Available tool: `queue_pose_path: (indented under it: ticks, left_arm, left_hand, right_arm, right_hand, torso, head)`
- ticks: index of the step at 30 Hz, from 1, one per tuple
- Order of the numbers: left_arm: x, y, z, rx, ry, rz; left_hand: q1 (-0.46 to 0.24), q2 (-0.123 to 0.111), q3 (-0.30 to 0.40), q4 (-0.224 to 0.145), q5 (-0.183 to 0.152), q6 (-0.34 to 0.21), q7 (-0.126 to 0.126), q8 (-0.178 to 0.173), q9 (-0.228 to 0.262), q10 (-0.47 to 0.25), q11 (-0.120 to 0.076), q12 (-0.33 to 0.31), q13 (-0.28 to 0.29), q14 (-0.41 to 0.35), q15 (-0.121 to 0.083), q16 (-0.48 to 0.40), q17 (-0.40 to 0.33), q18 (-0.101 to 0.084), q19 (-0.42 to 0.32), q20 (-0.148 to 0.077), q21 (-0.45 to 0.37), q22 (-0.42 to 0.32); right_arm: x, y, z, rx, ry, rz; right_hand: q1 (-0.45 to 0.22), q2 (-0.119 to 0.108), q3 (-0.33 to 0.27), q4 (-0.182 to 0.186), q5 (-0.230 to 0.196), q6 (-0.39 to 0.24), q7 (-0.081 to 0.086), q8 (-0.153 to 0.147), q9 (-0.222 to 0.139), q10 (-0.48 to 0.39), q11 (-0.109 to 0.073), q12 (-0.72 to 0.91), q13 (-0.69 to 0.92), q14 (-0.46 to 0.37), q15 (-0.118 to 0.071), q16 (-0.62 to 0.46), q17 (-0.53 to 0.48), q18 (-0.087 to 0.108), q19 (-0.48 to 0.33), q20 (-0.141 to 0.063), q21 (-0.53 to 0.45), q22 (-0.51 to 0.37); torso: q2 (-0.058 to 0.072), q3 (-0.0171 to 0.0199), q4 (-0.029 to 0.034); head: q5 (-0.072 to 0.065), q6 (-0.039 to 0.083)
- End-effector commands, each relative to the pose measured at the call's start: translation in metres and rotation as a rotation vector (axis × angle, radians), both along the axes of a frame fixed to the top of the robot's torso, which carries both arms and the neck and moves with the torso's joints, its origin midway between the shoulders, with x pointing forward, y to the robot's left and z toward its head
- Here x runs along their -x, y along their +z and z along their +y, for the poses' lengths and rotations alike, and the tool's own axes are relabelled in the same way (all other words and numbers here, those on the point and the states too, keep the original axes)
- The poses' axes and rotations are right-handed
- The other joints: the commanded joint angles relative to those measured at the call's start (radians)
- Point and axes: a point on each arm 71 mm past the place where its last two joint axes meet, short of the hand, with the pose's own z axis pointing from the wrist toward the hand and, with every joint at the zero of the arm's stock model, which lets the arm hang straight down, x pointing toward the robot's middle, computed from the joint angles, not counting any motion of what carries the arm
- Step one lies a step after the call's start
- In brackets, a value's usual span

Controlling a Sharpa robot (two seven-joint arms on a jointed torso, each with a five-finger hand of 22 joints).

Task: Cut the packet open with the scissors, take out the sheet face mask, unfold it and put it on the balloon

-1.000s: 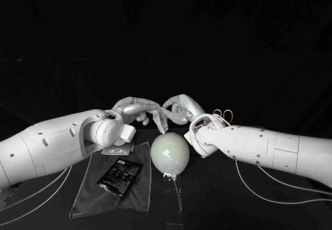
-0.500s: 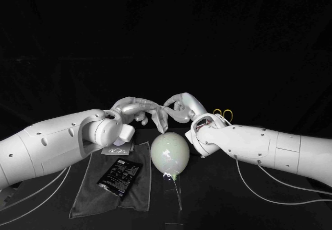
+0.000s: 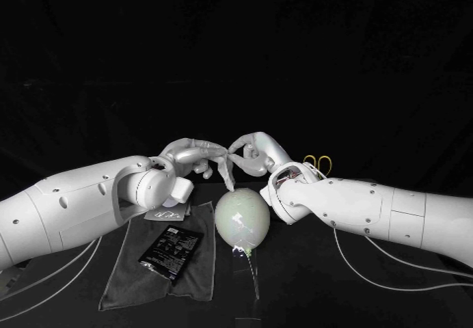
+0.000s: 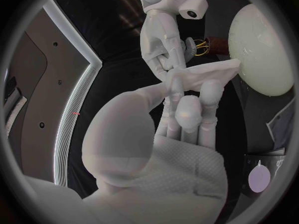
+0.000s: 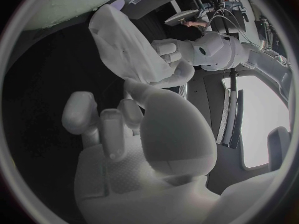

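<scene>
Left hand (image 3: 192, 156) and right hand (image 3: 254, 152) both pinched top of folded sheet mask (image 3: 227, 171). Mask hung lengthwise between them, lower tip by far end of balloon (image 3: 242, 219) lying directly below.

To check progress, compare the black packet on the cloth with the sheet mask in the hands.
The packet is black; the sheet mask is pale. The packet lies flat on the grey cloth, no hand on it; the sheet mask hangs in the air as a narrow strip, held by the left hand and the right hand near the balloon.
</scene>
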Motion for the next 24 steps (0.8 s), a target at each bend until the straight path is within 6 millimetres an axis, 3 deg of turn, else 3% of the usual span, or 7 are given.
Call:
queue_pose_path:
  ticks: [1, 3, 7, 15, 24]
  left_arm:
    - [0.0001, 0.0015, -0.0015, 0.005, -0.01, -0.005]
    - [-0.0002, 0.0015, -0.0008, 0.005, -0.008, -0.006]
    - [-0.0005, 0.0014, -0.0001, 0.004, -0.005, -0.006]
    - [-0.0009, 0.0014, 0.0009, 0.003, -0.002, -0.006]
    - [-0.0007, 0.0014, 0.0004, 0.004, -0.004, -0.006]
  left_hand:
    - [0.008, 0.0, 0.008, -0.011, 0.003, 0.008, -0.001, 0.003, 0.001, 0.001, 0.0, -0.006, 0.001, 0.004, -0.013, 0.004, 0.002, 0.018, 0.002, 0.0, 0.005, 0.0]
    - [0.008, 0.0, 0.008, -0.011, 0.003, 0.008, -0.001, 0.003, 0.001, 0.001, 0.0, -0.006, 0.001, 0.004, -0.013, 0.004, 0.002, 0.018, 0.002, 0.0, 0.005, 0.0]
    - [0.008, 0.0, 0.008, -0.011, 0.003, 0.008, -0.001, 0.003, 0.001, 0.001, 0.0, -0.006, 0.001, 0.004, -0.013, 0.004, 0.002, 0.018, 0.002, 0.0, 0.005, 0.0]
    - [0.008, 0.0, 0.008, -0.011, 0.003, 0.008, -0.001, 0.003, 0.001, 0.001, 0.0, -0.006, 0.001, 0.004, -0.013, 0.004, 0.002, 0.018, 0.002, 0.0, 0.005, 0.0]
    - [0.008, 0.0, 0.008, -0.011, 0.003, 0.008, -0.001, 0.003, 0.001, 0.001, 0.0, -0.006, 0.001, 0.004, -0.013, 0.004, 0.002, 0.018, 0.002, 0.0, 0.005, 0.0]
  right_arm:
    - [0.0012, 0.0002, 0.0024, 0.011, 0.037, -0.002]
    - [0.0012, -0.0005, 0.0019, 0.018, 0.04, 0.006]
    - [0.0013, -0.0011, 0.0007, 0.024, 0.042, 0.014]
    - [0.0025, -0.002, -0.0031, 0.031, 0.042, 0.029]
    - [0.0033, -0.003, -0.003, 0.035, 0.046, 0.042]
  right_hand:
    - [-0.017, -0.014, -0.011, 0.002, -0.005, -0.022, 0.007, -0.016, -0.01, -0.016, 0.004, -0.01, -0.01, 0.003, 0.0, -0.007, 0.064, -0.001, -0.011, 0.004, -0.01, 0.133]
    - [-0.036, -0.046, -0.028, 0.005, -0.004, -0.072, 0.025, -0.049, -0.026, -0.042, 0.02, -0.035, -0.034, -0.009, 0.01, -0.017, 0.046, 0.003, -0.028, 0.009, -0.038, 0.125]
    - [-0.038, -0.057, -0.036, 0.006, -0.004, -0.088, 0.04, -0.069, -0.038, -0.063, 0.033, -0.048, -0.045, -0.021, 0.026, -0.024, 0.034, 0.003, -0.041, 0.02, -0.055, 0.12]
    - [-0.041, -0.075, -0.05, 0.005, -0.003, -0.105, 0.051, -0.088, -0.05, -0.086, 0.044, -0.059, -0.056, -0.033, 0.037, -0.03, 0.022, 0.007, -0.057, 0.031, -0.076, 0.115]
    - [-0.044, -0.075, -0.055, 0.008, -0.002, -0.099, 0.051, -0.088, -0.053, -0.088, 0.046, -0.055, -0.054, -0.034, 0.04, -0.029, 0.024, 0.007, -0.057, 0.035, -0.074, 0.116]
  torso:
    - [0.0, -0.0005, -0.0007]
    - [0.0, -0.0002, -0.0007]
    - [0.0, 0.0005, -0.0009]
    - [-0.001, 0.0009, -0.0015]
    - [0.0, 0.0004, -0.0003]
  head:
    - [0.0, 0.0]
    - [0.001, 0.0]
    - [0.001, 0.0]
    - [0.001, 0.001]
    - [-0.001, 0.003]
